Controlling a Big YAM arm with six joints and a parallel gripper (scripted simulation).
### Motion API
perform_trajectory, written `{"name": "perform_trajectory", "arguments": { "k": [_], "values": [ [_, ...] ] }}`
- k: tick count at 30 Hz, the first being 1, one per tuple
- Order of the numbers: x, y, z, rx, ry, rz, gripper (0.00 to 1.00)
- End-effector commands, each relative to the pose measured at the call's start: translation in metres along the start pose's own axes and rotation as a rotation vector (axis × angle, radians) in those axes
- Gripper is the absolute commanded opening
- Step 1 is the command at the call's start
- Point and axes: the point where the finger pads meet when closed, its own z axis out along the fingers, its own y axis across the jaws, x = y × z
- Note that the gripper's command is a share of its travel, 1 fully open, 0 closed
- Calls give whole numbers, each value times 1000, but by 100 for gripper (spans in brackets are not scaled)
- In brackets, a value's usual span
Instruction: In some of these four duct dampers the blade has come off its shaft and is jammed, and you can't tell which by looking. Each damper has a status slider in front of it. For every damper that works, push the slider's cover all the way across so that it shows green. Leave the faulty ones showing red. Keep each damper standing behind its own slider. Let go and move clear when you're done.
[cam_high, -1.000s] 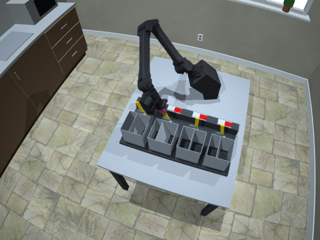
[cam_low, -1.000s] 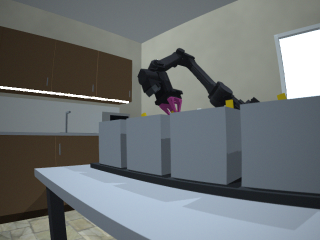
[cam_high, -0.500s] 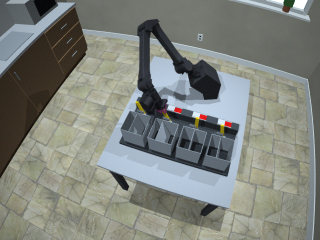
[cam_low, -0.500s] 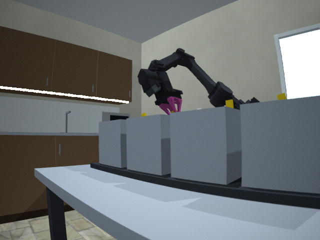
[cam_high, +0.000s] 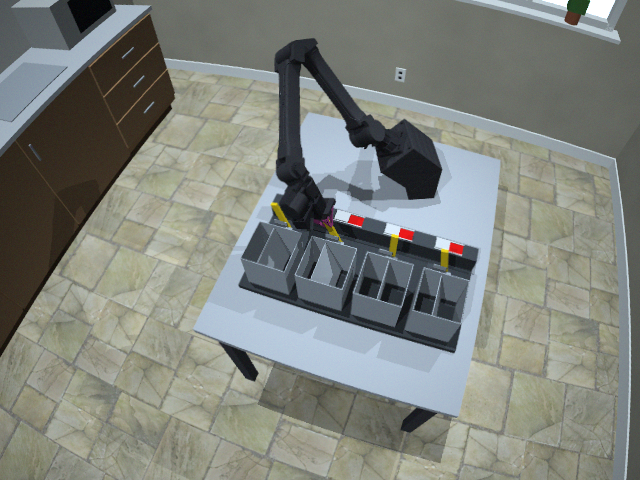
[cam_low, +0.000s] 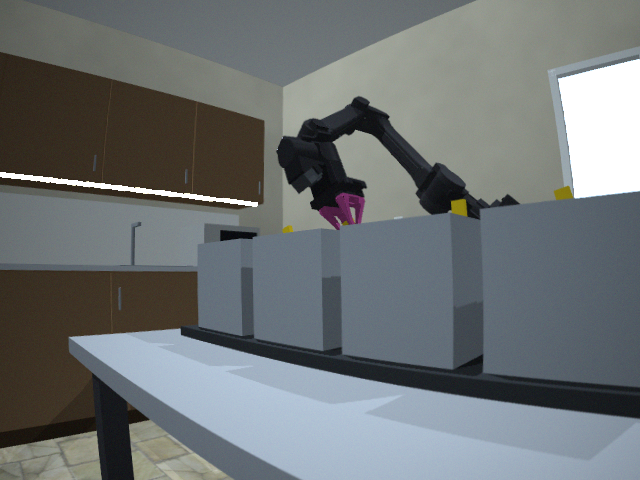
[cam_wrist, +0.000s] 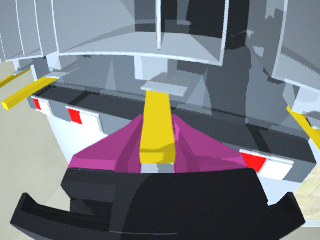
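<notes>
Four grey box dampers stand in a row on a dark base (cam_high: 356, 289); the second from the left (cam_high: 325, 271) is the one at my gripper. Each has a yellow lever behind it. My gripper (cam_high: 323, 223) with magenta fingers is shut on the yellow lever (cam_wrist: 158, 127) of the second damper, which also shows in the wrist view (cam_wrist: 190, 7). Three sliders (cam_high: 348, 218), (cam_high: 399, 231), (cam_high: 448, 245) show white and red. The leftmost slider is hidden behind my arm. In the exterior view my gripper (cam_low: 347, 214) sits just behind the box tops.
Other yellow levers stand at the left (cam_high: 281, 214) and right (cam_high: 393, 245), (cam_high: 444, 258) of my gripper. The arm's dark base block (cam_high: 408, 160) sits at the back of the table. Kitchen cabinets (cam_high: 77, 118) stand to the left.
</notes>
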Motion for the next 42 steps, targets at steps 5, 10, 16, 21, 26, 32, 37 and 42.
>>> {"name": "perform_trajectory", "arguments": {
  "k": [5, 10, 16, 21, 26, 32, 37, 42],
  "values": [
    [-1, 12, 4, 38, 3, -3, 17],
    [0, 16, 4, 77, 3, -4, 17],
    [-1, 19, 4, 111, 2, -4, 17],
    [0, 23, 5, 153, 5, -6, 17],
    [1, 27, 5, 190, 5, -7, 17],
    [1, 29, 6, 214, 6, -8, 17],
    [1, 31, 5, 232, 7, -9, 17],
    [0, 31, 5, 240, 6, -9, 17]
  ]
}}
